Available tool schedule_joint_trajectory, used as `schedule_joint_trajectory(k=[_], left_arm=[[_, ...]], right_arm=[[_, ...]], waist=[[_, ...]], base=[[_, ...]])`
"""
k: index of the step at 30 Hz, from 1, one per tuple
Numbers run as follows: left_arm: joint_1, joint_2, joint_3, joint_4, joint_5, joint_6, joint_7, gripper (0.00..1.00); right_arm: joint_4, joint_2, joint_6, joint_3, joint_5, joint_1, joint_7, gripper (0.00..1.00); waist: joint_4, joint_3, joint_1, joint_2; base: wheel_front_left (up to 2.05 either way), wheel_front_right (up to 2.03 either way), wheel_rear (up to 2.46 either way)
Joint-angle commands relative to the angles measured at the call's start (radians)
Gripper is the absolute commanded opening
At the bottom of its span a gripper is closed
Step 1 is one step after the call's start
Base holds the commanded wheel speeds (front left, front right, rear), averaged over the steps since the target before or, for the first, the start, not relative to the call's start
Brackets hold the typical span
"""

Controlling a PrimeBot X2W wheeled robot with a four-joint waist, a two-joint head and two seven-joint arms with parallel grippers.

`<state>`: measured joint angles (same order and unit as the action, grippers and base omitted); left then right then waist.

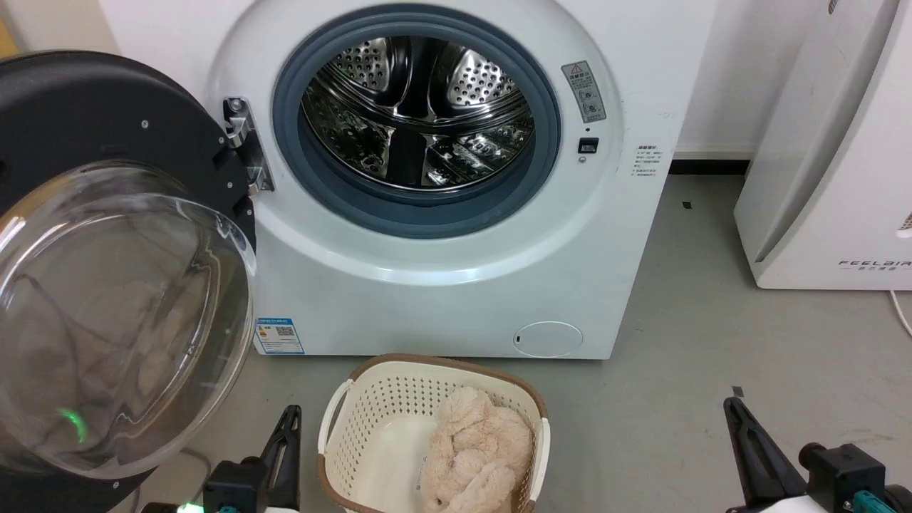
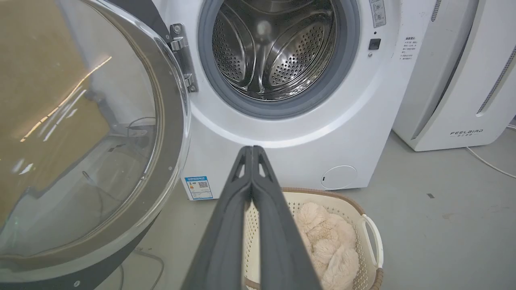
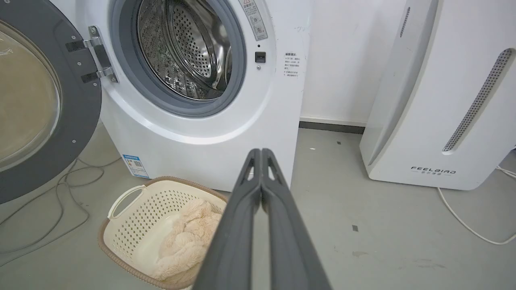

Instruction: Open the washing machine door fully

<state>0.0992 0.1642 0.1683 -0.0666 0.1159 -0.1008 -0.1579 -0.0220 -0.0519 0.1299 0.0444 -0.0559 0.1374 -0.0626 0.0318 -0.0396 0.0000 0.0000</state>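
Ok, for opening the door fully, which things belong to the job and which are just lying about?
Job: washing machine door, swung wide; hinge; left claw, shut; right claw, shut.
Lying about: basket; beige plush in it; white air purifier; floor cables.

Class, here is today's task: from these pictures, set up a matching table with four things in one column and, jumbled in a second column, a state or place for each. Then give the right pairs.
Column A
1. large round black washing machine door with a clear glass bowl window
2. perforated steel drum
3. cream perforated plastic laundry basket
4. left gripper with two long dark fingers

Column B
a. holds a fluffy beige textile
b. swung out on its metal hinge, left of the opening
c. ringed by a grey rubber seal
d. shut, holding nothing

Pairs: 1-b, 2-c, 3-a, 4-d
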Motion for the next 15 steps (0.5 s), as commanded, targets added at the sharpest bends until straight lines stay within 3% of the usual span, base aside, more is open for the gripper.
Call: schedule_joint_trajectory(k=[1, 15], left_arm=[[-0.018, -0.006, -0.009, 0.007, -0.008, 0.006, 0.004, 0.0], [-0.032, -0.024, -0.035, 0.017, -0.026, 0.022, 0.03, 0.0]], right_arm=[[0.002, 0.001, 0.0, -0.003, 0.009, -0.016, 0.003, 0.0], [0.005, 0.001, 0.0, -0.01, 0.017, -0.036, 0.013, 0.0]], waist=[[0.0, 0.0, 0.0, 0.0], [-0.006, 0.007, 0.0, 0.0]], base=[[0.0, 0.0, 0.0], [0.0, 0.0, 0.0]])
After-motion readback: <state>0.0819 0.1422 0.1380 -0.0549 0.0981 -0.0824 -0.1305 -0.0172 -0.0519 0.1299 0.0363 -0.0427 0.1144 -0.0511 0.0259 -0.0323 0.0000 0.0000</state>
